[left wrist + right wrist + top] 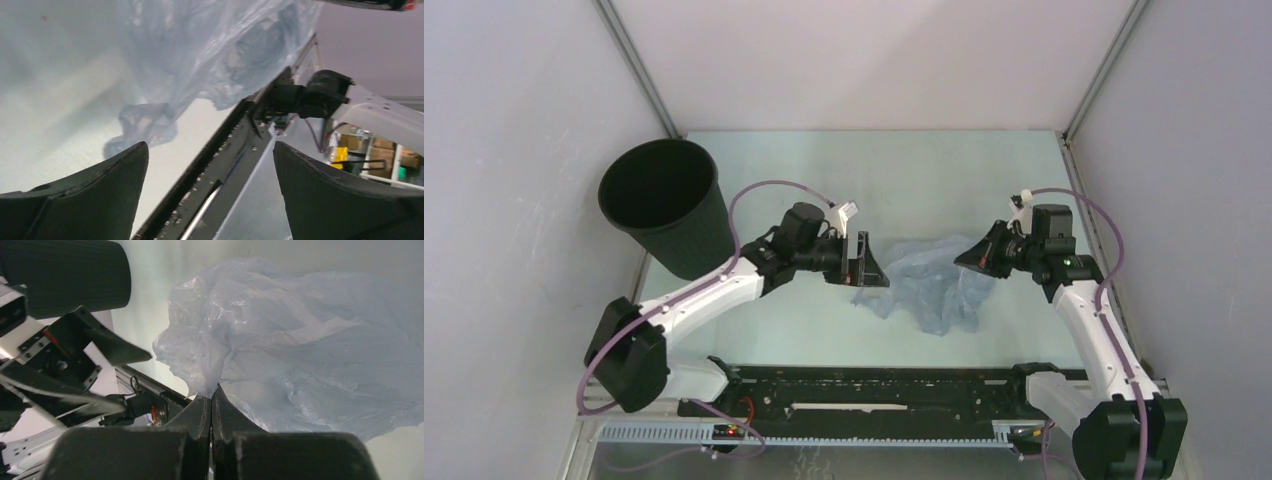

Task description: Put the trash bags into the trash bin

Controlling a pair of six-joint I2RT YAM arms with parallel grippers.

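The trash bag (932, 285) is a wrinkly pale blue film bunched in the middle of the table. My right gripper (969, 258) is shut on its upper right edge; in the right wrist view the closed tips (214, 390) pinch a fold of the bag (300, 340). My left gripper (864, 262) stands open just left of the bag. Nothing is between its fingers (210, 145), and the bag (200, 50) hangs ahead of them. The black trash bin (664, 205) stands upright at the far left, behind the left arm, with its mouth open and nothing visible inside.
A black rail (874, 385) with the arm bases runs along the near table edge. Grey walls and metal posts (639, 70) close in the left, back and right sides. The bin sits at the table's left edge.
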